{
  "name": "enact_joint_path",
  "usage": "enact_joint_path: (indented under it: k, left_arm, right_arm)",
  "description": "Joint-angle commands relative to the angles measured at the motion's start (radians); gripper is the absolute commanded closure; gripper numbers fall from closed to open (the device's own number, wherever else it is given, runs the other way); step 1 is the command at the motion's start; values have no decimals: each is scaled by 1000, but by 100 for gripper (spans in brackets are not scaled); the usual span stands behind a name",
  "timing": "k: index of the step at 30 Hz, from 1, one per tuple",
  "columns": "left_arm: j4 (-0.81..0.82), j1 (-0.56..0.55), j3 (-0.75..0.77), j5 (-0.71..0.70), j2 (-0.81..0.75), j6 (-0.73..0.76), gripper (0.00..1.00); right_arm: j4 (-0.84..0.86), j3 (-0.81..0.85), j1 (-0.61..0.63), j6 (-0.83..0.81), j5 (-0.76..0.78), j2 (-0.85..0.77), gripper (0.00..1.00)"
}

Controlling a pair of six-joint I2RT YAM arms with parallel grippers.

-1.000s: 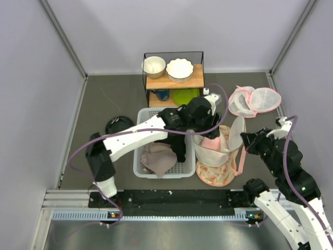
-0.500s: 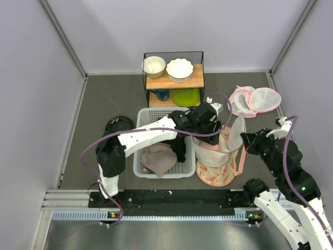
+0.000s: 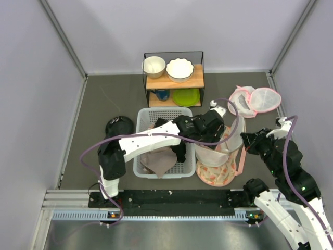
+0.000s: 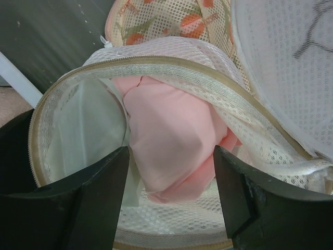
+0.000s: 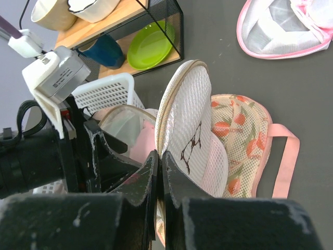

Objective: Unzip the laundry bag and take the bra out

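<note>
Now the left arm [image 3: 148, 138] has come down lower than a second ago. It was already past the white basket [image 3: 164, 115] and over the laundry bag [image 3: 212, 156]. The bag stands just right of that basket, on top of a flat floral piece [image 3: 217, 178]. Its zip is already undone, and the round lid [image 5: 190, 120] is tipped up on edge. The right pincer [image 5: 158, 156] is closed and appears to pinch the lid's rim, holding the mouth clear. Inside, the pink bra [image 4: 171, 135] lies bunched against the mesh wall. The left pincer [image 4: 170, 156] is spread wide directly above it, a finger on either side, touching nothing yet. So the unzipping looks finished. What remains, by my reading, is to drop in, close on the pink fabric and lift it out.
</note>
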Motion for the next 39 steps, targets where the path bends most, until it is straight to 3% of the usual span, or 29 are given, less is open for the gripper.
enact_joint_path:
  k: [1,7,12,15,16,17,18,19,29,39]
  left_arm:
    - [-46,-39,65,-109,12,31,28]
    - [-33,-45,69,-86,42,23,25]
    - [-27,-45,91,-15,96,9,32]
    - [-33,-45,105,-13,98,9,52]
    - [-34,-45,106,-27,90,12,71]
    - [-34,-45,108,-38,84,15,83]
    - [-34,-45,109,-53,63,17,95]
    - [-33,-44,109,-78,53,21,100]
    - [21,-41,106,-40,-164,77,100]
    - [49,1,99,57,-248,74,100]
  right_arm:
    - [4,33,12,-2,7,-2,100]
    - [4,33,13,1,4,1,100]
    - [2,37,13,-1,1,-5,100]
    - [0,39,11,-1,4,-8,100]
    - [-1,39,11,-1,4,-9,100]
    - [-1,40,12,-1,4,-9,100]
    - [-3,40,13,-1,5,-11,100]
    - [-3,40,13,-2,5,-11,100]
    - [-12,46,11,-13,42,-17,100]
    - [-16,57,12,-21,57,-16,100]
